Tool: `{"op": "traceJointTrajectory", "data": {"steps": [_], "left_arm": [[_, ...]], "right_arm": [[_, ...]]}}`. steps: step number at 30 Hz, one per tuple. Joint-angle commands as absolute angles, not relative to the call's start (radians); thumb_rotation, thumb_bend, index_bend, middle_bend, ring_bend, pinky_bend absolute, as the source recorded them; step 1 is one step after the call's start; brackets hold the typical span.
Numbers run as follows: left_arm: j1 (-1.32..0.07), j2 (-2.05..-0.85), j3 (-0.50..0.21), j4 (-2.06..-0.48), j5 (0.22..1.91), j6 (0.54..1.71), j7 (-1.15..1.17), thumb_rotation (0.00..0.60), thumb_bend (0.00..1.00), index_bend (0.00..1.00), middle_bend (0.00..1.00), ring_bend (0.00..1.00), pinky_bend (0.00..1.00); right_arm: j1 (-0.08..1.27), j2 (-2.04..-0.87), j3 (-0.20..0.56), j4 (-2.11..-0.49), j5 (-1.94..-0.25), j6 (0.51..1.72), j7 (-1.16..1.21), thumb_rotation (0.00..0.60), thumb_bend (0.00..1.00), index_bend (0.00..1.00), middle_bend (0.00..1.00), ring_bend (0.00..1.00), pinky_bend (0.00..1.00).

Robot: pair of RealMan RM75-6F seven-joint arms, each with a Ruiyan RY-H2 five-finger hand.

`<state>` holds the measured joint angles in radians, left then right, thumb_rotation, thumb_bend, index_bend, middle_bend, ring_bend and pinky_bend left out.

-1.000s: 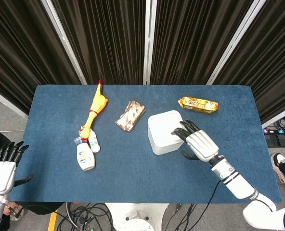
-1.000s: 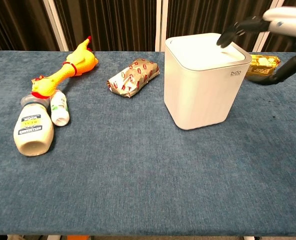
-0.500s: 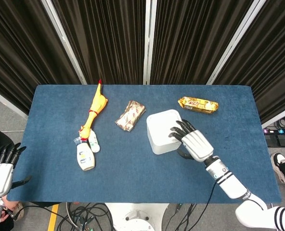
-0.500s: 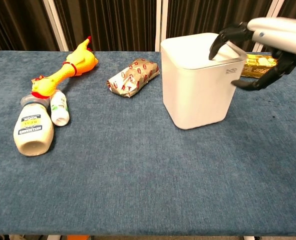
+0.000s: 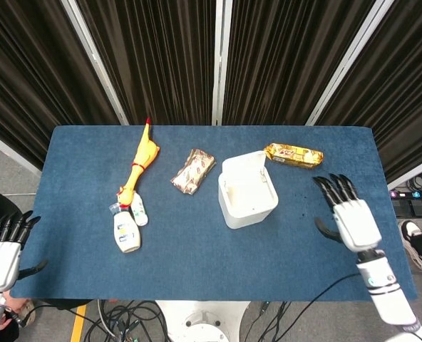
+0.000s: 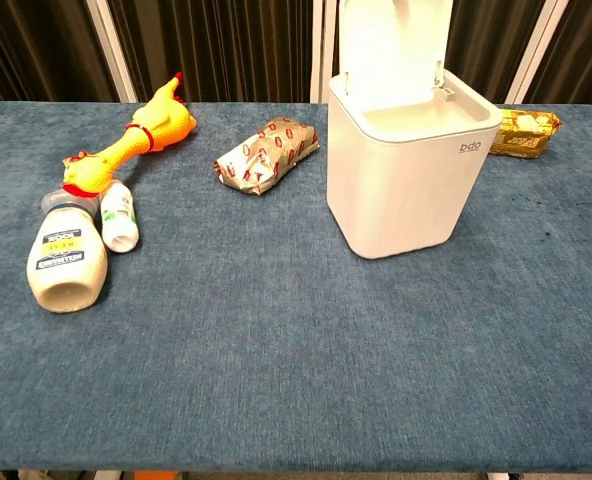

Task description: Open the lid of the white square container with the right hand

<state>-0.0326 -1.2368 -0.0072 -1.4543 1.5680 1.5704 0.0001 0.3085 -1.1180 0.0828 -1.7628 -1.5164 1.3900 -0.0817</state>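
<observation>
The white square container stands right of the table's middle. Its lid stands upright at the back edge, and the inside is exposed. My right hand hovers over the table to the right of the container, apart from it, fingers spread and holding nothing. My left hand hangs off the table's front left corner, fingers apart and empty. Neither hand shows in the chest view.
A yellow rubber chicken, a white bottle and a small bottle lie at the left. A foil snack pack lies left of the container; a gold packet behind it on the right.
The lid has sprung up from closed to upright. My right hand has left the container's top and pulled back to the right. The left hand has barely moved.
</observation>
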Motion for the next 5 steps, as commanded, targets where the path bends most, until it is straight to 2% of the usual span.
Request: {"op": "traceJointTrajectory", "data": {"steps": [1,5], "left_arm": [[-0.031,-1.235,-0.005,-1.457,1.571,1.573,0.004,0.600,0.00,0.15,0.08,0.00,0.00],[-0.029,-1.232,-0.007,-1.467,1.570,1.577,0.011,0.600,0.00,0.15,0.08,0.00,0.00]], "right_arm": [[0.213,-1.103,0.012,-1.740,-1.550,1.476,-0.026,0.600,0.26,0.05,0.09,0.00,0.00],[0.137,-1.112,-0.033,-1.710,-1.585,1.553,0.022,0.600,0.26,0.05,0.09,0.00,0.00]]}}
